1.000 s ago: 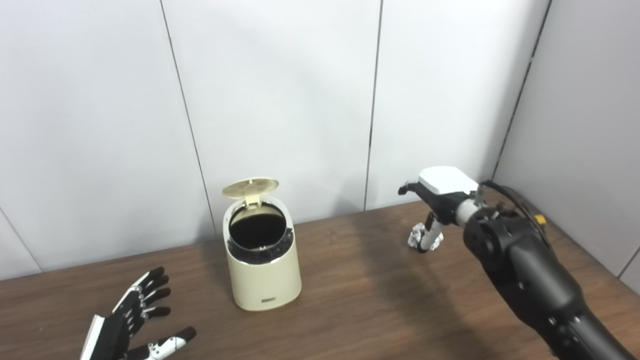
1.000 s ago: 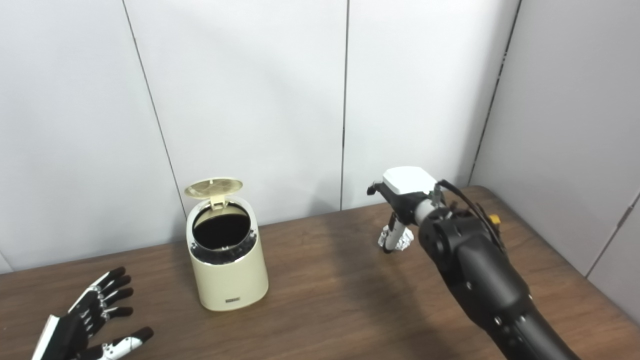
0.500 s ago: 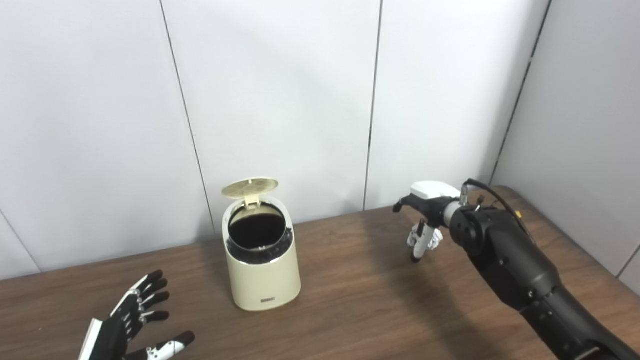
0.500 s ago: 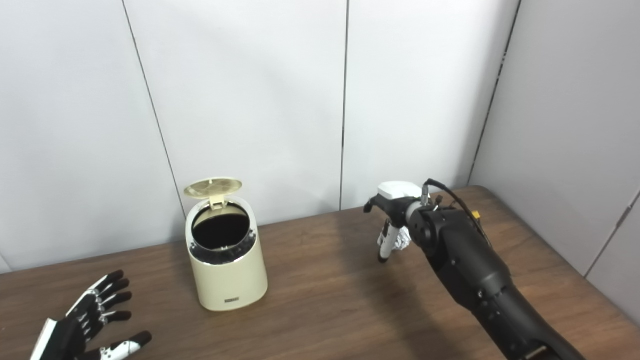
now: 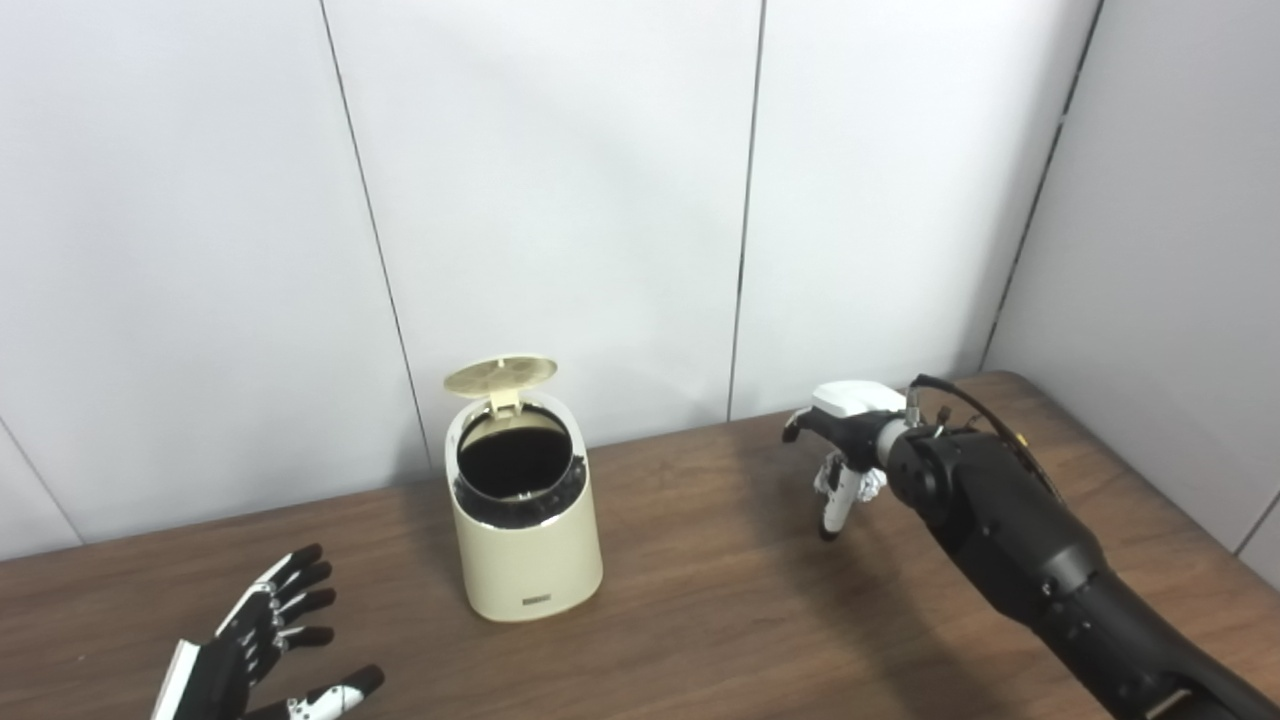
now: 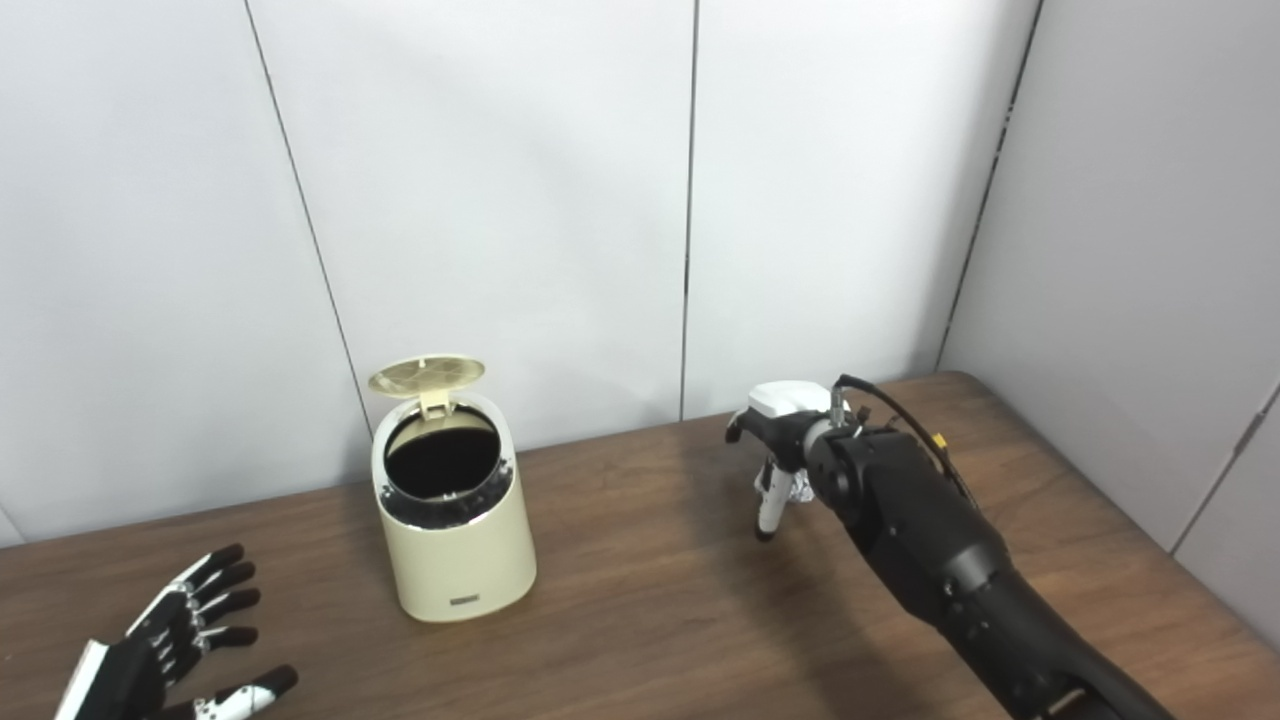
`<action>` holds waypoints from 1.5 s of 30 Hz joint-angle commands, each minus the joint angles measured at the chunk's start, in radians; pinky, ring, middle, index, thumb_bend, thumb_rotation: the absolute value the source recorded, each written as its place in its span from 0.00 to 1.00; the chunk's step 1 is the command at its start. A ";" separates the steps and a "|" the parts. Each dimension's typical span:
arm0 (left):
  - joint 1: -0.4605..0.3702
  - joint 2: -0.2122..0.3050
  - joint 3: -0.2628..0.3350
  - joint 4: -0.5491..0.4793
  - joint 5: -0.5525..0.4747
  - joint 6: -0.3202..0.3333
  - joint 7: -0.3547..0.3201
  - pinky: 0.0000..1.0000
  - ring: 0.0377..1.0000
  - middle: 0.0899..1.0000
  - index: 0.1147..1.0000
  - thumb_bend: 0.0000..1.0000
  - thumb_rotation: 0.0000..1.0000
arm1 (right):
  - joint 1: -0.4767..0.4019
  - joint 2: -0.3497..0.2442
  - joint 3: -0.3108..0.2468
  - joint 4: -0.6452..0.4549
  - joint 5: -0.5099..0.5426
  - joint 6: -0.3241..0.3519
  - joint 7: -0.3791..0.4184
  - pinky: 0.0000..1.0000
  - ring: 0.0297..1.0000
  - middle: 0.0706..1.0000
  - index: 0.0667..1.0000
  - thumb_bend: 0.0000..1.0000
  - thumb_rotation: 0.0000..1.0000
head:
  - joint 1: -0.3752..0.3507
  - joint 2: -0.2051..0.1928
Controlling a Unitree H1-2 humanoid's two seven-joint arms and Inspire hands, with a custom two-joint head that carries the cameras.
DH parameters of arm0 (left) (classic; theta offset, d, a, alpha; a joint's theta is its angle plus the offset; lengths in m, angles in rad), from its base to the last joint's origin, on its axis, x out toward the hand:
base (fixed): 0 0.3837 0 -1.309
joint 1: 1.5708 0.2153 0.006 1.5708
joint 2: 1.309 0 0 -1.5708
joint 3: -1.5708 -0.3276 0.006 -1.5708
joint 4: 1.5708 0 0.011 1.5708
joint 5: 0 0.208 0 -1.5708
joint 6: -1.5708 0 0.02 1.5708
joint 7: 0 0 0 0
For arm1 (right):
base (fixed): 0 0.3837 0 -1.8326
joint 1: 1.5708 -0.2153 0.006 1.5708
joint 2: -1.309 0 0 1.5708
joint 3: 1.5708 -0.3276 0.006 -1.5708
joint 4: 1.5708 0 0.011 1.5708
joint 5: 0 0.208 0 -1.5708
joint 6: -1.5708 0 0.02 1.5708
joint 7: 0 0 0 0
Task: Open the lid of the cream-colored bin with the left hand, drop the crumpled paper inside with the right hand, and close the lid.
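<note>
The brown wooden surface (image 5: 700, 620) runs from the bottom edge back to pale grey wall panels (image 5: 560, 200). The right arm (image 5: 1040, 560), black and jointed, comes in from the lower right corner and reaches toward the far right part of the surface. The cream-colored bin (image 5: 523, 520) stands upright left of centre, well apart from both hands, and its dark inside shows through the round mouth. Its lid (image 5: 500, 373) is swung up on the hinge at the back rim and sits almost level above the opening. The right hand (image 5: 845, 440), with a white cover on its back, is held over the crumpled paper with a finger (image 5: 833, 498) stretched out to the left and the thumb pointing down. The paper shows only as a small pale bit beside the thumb, partly hidden by the hand and wrist, on or close above the surface; whether the fingers hold it firmly I cannot tell. The left hand (image 5: 255, 650) lies low at the bottom left corner, palm turned sideways toward the bin, fingers (image 5: 290, 585) spread apart and holding nothing.
</note>
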 commanded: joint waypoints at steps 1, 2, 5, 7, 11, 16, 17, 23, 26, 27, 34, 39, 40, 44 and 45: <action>-0.019 0.018 0.010 -0.044 -0.010 -0.009 -0.001 0.70 0.81 0.85 0.91 0.71 0.00 | -0.054 -0.039 -0.009 -0.011 -0.019 0.023 -0.011 0.70 0.86 0.91 0.84 0.88 0.13 | -0.003 0.003; -0.018 0.019 0.010 -0.045 -0.009 -0.007 -0.001 0.70 0.81 0.85 0.91 0.70 0.00 | -0.053 -0.041 -0.007 -0.011 -0.020 0.027 -0.009 0.70 0.86 0.91 0.84 0.88 0.13 | -0.004 0.005; -0.018 0.020 0.009 -0.046 -0.005 -0.005 0.001 0.70 0.81 0.85 0.91 0.70 0.00 | -0.050 -0.050 -0.002 0.002 -0.016 0.029 -0.009 0.69 0.86 0.91 0.83 0.88 0.12 | -0.005 0.007; -0.018 0.021 0.009 -0.047 -0.006 -0.001 0.000 0.70 0.81 0.85 0.91 0.69 0.00 | -0.046 -0.055 -0.002 0.008 -0.010 0.032 -0.010 0.68 0.85 0.91 0.81 0.88 0.11 | -0.005 0.008; -0.019 0.023 0.009 -0.047 -0.010 0.001 -0.002 0.71 0.82 0.85 0.91 0.69 0.00 | -0.037 -0.063 -0.008 0.003 0.000 0.047 -0.001 0.67 0.84 0.89 0.79 0.87 0.09 | -0.005 0.009; -0.020 0.027 0.008 -0.040 -0.008 -0.008 -0.005 0.70 0.82 0.85 0.91 0.69 0.00 | -0.025 -0.074 -0.014 -0.002 0.017 0.047 -0.002 0.61 0.81 0.90 0.79 0.86 0.08 | -0.009 0.011; -0.020 0.027 0.007 -0.040 -0.009 -0.009 -0.006 0.70 0.82 0.85 0.91 0.69 0.00 | -0.022 -0.074 -0.018 0.001 0.023 0.043 -0.012 0.60 0.81 0.90 0.79 0.86 0.08 | -0.008 0.011; -0.018 0.031 0.006 -0.043 -0.001 -0.007 -0.006 0.71 0.82 0.85 0.91 0.70 0.00 | -0.007 -0.073 -0.031 0.011 0.056 0.030 -0.049 0.66 0.84 0.91 0.79 0.86 0.06 | -0.010 0.014; -0.020 0.030 0.007 -0.040 -0.011 -0.007 -0.010 0.71 0.82 0.86 0.91 0.69 0.00 | 0.004 -0.070 -0.039 0.006 0.073 0.026 -0.067 0.64 0.81 0.90 0.79 0.85 0.06 | -0.010 0.014; -0.020 0.030 0.007 -0.039 -0.011 -0.008 -0.010 0.70 0.82 0.85 0.91 0.69 0.00 | 0.006 -0.070 -0.039 0.004 0.075 0.026 -0.071 0.64 0.81 0.90 0.79 0.85 0.07 | -0.010 0.014; -0.022 0.031 0.006 -0.037 0.000 -0.012 -0.007 0.71 0.81 0.85 0.91 0.68 0.00 | 0.007 -0.069 -0.026 0.019 0.079 0.005 -0.102 0.64 0.77 0.83 0.76 0.83 0.07 | -0.007 0.020; -0.019 0.028 0.005 -0.049 0.002 -0.001 -0.005 0.70 0.81 0.85 0.90 0.68 0.00 | 0.017 -0.061 -0.046 0.040 0.130 -0.048 -0.159 0.59 0.63 0.66 0.66 0.78 0.00 | -0.005 0.021; -0.019 0.028 0.005 -0.049 0.002 -0.002 -0.006 0.69 0.81 0.85 0.90 0.68 0.00 | 0.019 -0.060 -0.049 0.040 0.138 -0.051 -0.164 0.58 0.61 0.65 0.65 0.78 0.00 | -0.005 0.021; -0.019 0.027 0.005 -0.052 0.003 0.007 -0.005 0.70 0.81 0.85 0.90 0.68 0.00 | 0.024 -0.054 -0.054 0.035 0.167 -0.053 -0.169 0.57 0.62 0.66 0.66 0.78 0.00 | -0.005 0.025; -0.019 0.027 0.004 -0.051 0.002 0.006 -0.006 0.70 0.81 0.85 0.90 0.68 0.00 | 0.021 -0.052 -0.054 0.043 0.172 -0.053 -0.170 0.57 0.63 0.67 0.67 0.78 0.00 | -0.006 0.025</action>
